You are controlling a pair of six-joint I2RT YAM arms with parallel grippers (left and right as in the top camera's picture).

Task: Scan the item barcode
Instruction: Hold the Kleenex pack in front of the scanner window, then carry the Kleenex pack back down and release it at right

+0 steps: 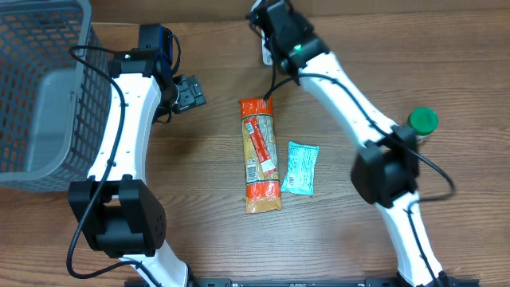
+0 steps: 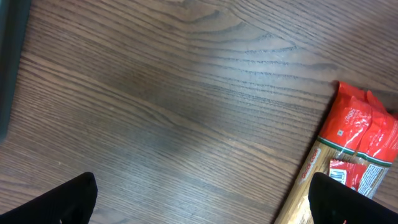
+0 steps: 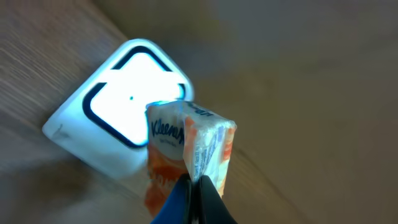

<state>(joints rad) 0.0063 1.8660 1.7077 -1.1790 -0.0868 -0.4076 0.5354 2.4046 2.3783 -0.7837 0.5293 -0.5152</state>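
Reaches the left arm (image 1: 127, 112) up the worktop (image 1: 207, 231) on the left side of the pasta packet (image 1: 260, 155). Holds the left pincer (image 1: 190, 93) wide open and empty, near the packet's far end and turned toward it. Stretches the right arm (image 1: 351, 100) from the packet's right side to beyond its far end. Clamps the right pincer (image 3: 193, 190) tight on the lower edge of a tissue pack (image 3: 189, 143), held upright.

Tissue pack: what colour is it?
Orange and white tissue pack, best seen in the right wrist view.
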